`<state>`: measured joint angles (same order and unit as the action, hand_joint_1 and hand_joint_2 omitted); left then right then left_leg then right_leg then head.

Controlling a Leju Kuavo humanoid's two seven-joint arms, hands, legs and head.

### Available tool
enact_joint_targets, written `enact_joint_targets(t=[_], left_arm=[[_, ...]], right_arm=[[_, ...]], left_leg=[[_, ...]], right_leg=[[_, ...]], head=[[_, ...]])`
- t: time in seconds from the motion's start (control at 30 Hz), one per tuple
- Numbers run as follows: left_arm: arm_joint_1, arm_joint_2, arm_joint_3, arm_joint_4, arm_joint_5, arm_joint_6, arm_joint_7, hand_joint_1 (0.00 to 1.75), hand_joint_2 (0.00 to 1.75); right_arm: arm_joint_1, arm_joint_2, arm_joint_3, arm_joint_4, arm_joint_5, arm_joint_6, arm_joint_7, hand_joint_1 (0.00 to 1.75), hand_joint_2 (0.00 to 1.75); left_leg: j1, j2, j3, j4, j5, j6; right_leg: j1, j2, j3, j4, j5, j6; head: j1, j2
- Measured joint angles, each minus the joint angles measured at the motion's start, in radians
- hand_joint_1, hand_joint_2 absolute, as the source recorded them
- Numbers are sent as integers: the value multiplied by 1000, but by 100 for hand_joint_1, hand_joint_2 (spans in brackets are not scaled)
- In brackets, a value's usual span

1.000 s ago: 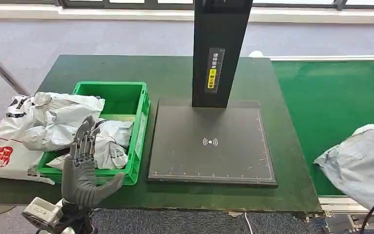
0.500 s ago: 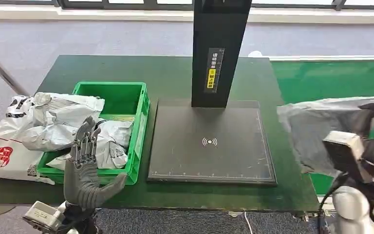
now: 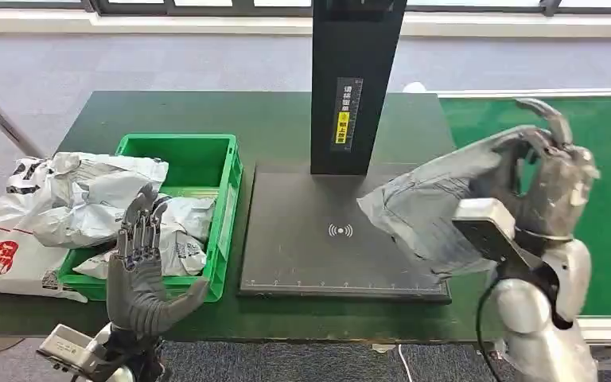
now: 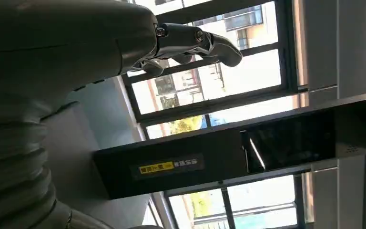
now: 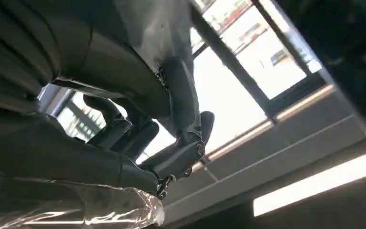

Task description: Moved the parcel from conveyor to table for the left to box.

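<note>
— On the table [image 3: 278, 119], what's biggest?

— Right of it runs the green conveyor [image 3: 605, 199]. Standing at the middle of the table is a black post [image 3: 356, 79] with a yellow label, and at its foot lies a flat black pad [image 3: 302, 239] with a white wireless mark.

— And the parcel [image 3: 426, 208]?

— Grey and crumpled, off the conveyor — it's up in the air over the pad's right part, clasped by the right hand [image 3: 553, 171], fingers curled round its far edge.

— What's on the left?

— A green crate [image 3: 227, 215] with white bags in it; more bags [image 3: 24, 215] spill over its left side onto the table.

— The left hand [image 3: 143, 274]?

— Raised at the table's near edge, in front of the crate — palm upright, fingers spread, holding nothing.
</note>
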<state>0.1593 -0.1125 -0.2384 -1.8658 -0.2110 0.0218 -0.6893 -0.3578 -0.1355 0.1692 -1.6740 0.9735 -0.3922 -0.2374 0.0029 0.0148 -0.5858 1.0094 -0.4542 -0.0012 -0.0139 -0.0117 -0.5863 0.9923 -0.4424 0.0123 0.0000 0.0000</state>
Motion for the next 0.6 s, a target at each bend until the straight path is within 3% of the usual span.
enact_joint_targets(t=[0.3,0.6], left_arm=[[-54,-10,-4,29,23,-19,5,0,175],[-110,-10,-17,84,57,-41,-8,0,175]], right_arm=[[-261,27,173,118,-115,138,52,175,175],[-409,27,237,329,-200,224,39,175,175]], left_leg=[[0,-4,-1,0,3,0],[0,-6,-1,0,3,0]], right_leg=[[0,-3,0,2,1,0],[0,-4,0,2,1,0]], head=[[0,0],[0,0]])
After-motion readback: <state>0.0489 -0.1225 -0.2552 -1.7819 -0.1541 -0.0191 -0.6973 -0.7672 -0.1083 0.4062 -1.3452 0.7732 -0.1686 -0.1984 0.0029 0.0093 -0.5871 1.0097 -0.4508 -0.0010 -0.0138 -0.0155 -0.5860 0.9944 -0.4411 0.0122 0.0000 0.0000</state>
